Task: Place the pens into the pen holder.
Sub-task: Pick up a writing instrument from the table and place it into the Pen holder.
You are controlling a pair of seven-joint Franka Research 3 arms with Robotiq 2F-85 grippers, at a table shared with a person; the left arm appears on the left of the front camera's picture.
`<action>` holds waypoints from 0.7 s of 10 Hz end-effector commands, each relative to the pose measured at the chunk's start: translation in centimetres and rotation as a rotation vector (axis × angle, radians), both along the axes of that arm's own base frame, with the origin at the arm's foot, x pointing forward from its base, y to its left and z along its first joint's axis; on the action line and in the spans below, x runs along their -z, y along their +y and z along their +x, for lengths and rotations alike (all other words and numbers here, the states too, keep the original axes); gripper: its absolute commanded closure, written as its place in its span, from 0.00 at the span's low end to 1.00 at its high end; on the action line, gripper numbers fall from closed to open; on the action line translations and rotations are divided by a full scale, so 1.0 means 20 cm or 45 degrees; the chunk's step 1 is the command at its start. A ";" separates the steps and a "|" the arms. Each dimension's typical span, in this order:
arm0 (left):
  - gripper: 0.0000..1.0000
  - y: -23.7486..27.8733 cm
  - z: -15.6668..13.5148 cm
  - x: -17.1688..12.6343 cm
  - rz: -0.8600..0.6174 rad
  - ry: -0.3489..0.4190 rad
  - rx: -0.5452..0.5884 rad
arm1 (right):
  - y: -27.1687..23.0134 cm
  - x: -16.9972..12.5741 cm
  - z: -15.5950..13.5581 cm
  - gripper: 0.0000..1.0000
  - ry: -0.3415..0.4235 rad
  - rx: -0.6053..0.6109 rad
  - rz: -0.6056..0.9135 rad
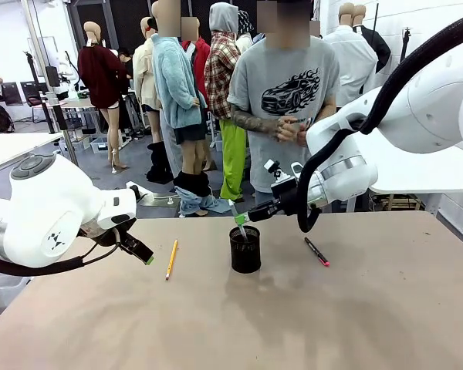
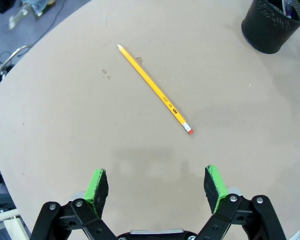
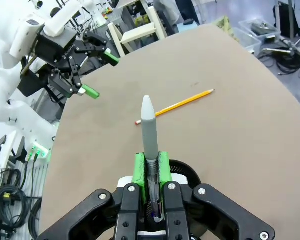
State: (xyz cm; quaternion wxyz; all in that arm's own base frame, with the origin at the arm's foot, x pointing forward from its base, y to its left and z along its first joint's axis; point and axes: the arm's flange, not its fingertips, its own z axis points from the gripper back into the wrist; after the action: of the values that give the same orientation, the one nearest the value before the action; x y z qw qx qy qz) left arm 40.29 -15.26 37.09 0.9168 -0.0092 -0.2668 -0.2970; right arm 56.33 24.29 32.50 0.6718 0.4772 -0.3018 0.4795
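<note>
My right gripper [image 1: 242, 220] is shut on a grey pen [image 1: 234, 209] that stands tilted left over the black mesh pen holder [image 1: 245, 250]. In the right wrist view the pen [image 3: 149, 131] sticks up between the green pads of the gripper [image 3: 151, 167], its lower end inside the holder [image 3: 186, 168]. A yellow pencil [image 1: 171, 259] lies left of the holder, and a black marker with a pink end [image 1: 316, 251] lies to its right. My left gripper [image 1: 141, 253] hangs open just left of the pencil. The left wrist view looks between the gripper's [image 2: 156, 186] fingers at the pencil [image 2: 155, 90] and holder [image 2: 274, 25].
A person [image 1: 285, 85] stands at the far edge of the table [image 1: 355, 324] with hands clasped. Bare tabletop stretches in front of the holder. The left arm's gripper [image 3: 97, 75] hovers beyond the pencil [image 3: 182, 104] in the right wrist view.
</note>
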 end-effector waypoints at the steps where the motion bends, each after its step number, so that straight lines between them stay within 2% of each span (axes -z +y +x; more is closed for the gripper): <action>1: 0.00 0.01 0.00 0.00 -0.004 0.000 -0.004 | 0.01 0.01 0.02 0.61 -0.018 -0.012 -0.019; 2: 0.00 0.01 0.00 0.00 -0.004 0.000 -0.004 | 0.00 0.01 0.02 0.54 -0.024 -0.014 -0.010; 4: 0.00 0.01 0.00 0.00 -0.004 0.000 -0.004 | -0.02 -0.03 0.02 0.54 -0.044 -0.006 -0.012; 6: 0.00 0.01 0.00 0.00 -0.004 0.000 -0.004 | -0.12 -0.17 0.04 0.54 -0.075 0.120 -0.096; 7: 0.00 0.01 0.00 0.00 -0.004 0.000 -0.004 | -0.19 -0.27 0.06 0.54 -0.084 0.236 -0.228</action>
State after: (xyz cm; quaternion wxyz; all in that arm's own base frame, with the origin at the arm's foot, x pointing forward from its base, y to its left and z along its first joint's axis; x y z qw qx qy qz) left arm 40.30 -15.26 37.09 0.9168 -0.0092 -0.2668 -0.2970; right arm 57.86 21.18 36.17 0.6999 0.4209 -0.3330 0.4712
